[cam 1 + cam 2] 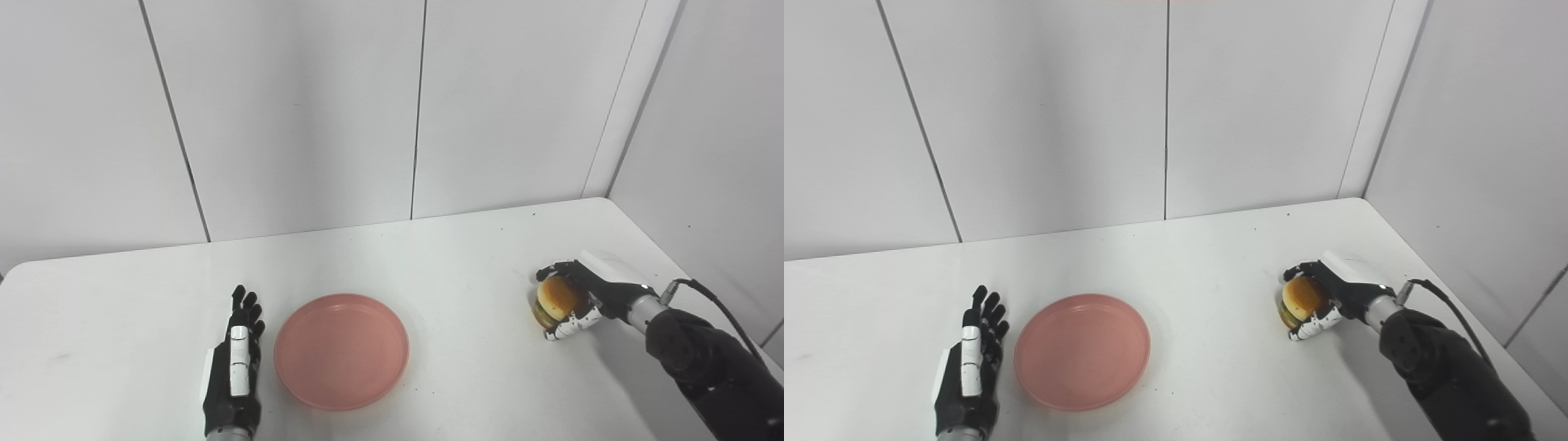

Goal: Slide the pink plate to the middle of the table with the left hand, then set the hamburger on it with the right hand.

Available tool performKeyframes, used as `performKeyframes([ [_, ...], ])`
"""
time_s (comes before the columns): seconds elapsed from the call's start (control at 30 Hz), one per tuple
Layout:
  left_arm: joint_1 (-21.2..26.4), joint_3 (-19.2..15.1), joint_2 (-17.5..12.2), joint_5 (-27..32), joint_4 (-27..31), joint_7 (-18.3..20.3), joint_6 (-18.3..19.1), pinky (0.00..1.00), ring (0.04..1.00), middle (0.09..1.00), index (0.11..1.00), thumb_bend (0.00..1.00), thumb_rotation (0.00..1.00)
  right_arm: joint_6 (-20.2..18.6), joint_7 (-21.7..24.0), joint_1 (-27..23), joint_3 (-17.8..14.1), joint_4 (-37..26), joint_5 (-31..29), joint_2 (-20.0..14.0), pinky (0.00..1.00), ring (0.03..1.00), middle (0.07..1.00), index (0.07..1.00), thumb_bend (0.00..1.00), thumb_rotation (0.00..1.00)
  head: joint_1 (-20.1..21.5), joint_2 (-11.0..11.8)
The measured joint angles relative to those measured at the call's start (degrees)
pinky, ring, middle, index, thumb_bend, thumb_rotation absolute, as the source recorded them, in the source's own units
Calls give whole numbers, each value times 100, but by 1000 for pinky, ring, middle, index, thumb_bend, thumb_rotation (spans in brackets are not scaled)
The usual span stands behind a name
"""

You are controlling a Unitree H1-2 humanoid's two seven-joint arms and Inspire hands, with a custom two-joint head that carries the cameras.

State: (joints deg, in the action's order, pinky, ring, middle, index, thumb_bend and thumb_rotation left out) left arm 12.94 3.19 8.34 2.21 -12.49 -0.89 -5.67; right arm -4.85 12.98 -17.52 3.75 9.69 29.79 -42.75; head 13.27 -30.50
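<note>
Pink plate: empty, near bench middle. Left hand: on edge, fingers apart, just beside plate's left rim, holding nothing. Right hand: clamped on hamburger, well right of plate. Step: hamburger grasp. Next, by judgement: lift and carry leftward over plate.

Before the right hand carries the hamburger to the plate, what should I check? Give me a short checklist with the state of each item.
1. Right hand closed around the hamburger: ok, fingers wrap it from both sides.
2. Hamburger lifted off the table: cannot tell.
3. Pink plate empty: ok.
4. Plate near the middle of the table: ok, roughly.
5. Left hand clear of the plate: ok, it stands on edge beside the plate, fingers straight.
6. Path between hamburger and plate free: ok, only bare table.
</note>
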Motion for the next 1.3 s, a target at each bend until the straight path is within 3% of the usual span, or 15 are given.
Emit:
performKeyframes([
  [0.17, -2, 18, 0, -69, -3, -4, -25, 1000, 1000, 1000, 1000, 756, 1000, 158, -497, 24, -96, 99, 69, 225, 405, 451, 468, 506, 528, 2, -26, 9],
  [0.53, -1, 36, 29, -142, -12, -8, -73, 1000, 1000, 1000, 1000, 746, 1000, 102, -532, 61, -211, -624, 168, 508, 382, 436, 459, 511, 528, 0, -290, -18],
  [0.73, -104, 90, 48, -143, 136, -7, 105, 1000, 1000, 1000, 1000, 774, 1000, 125, -518, -53, -200, -1111, 67, 757, 360, 420, 450, 517, 527, 0, -571, -44],
  [0.97, -86, 164, 97, -251, 64, -47, 85, 1000, 1000, 1000, 1000, 791, 1000, 136, -165, -479, 220, -1587, 69, 1083, 362, 429, 451, 521, 524, 0, -1002, -26],
  [1.13, -85, 228, 167, -374, 10, -127, -73, 1000, 1000, 1000, 1000, 738, 1000, 167, 61, -940, 489, -1716, -8, 1386, 342, 405, 441, 521, 523, 0, -1335, -26],
  [1.2, -81, 240, 172, -418, -27, -250, -270, 1000, 1000, 1000, 1000, 735, 1000, 166, 177, -1037, 628, -1764, -1, 1485, 373, 420, 445, 520, 524, 0, -1415, -35],
  [1.3, -81, 238, 176, -507, -30, -439, -278, 1000, 1000, 1000, 1000, 715, 1000, 181, 338, -1163, 870, -1799, 4, 1687, 346, 407, 447, 517, 525, 0, -1590, -53],
])
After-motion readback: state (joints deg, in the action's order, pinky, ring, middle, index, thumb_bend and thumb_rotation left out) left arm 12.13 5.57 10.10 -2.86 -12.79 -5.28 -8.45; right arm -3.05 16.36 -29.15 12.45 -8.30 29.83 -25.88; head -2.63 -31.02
